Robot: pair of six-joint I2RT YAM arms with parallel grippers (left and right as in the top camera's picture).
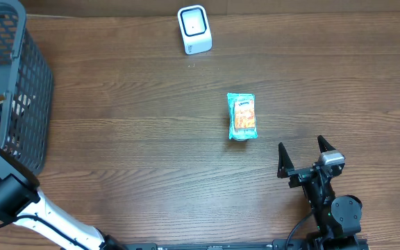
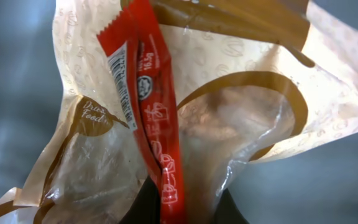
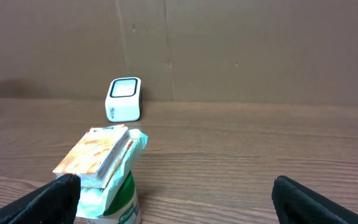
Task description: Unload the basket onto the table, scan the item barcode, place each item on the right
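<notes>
Our left end effector (image 2: 166, 210) is clamped shut on the red sachet (image 2: 146, 93) inside the basket (image 1: 26, 83), while our right end effector (image 1: 302, 153) gapes empty. We should lift straight up, shedding the clear bag (image 2: 241, 124), then turn the barcode (image 2: 122, 87) toward the scanner (image 1: 194, 29).

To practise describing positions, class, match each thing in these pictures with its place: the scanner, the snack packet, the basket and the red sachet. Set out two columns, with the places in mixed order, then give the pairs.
Things:
1. scanner
2. snack packet
3. basket
4. red sachet

Places:
A. at the left edge of the table
B. pinched in the left gripper
C. at the far edge of the table
D. in the middle of the table

Pairs: 1-C, 2-D, 3-A, 4-B
</notes>
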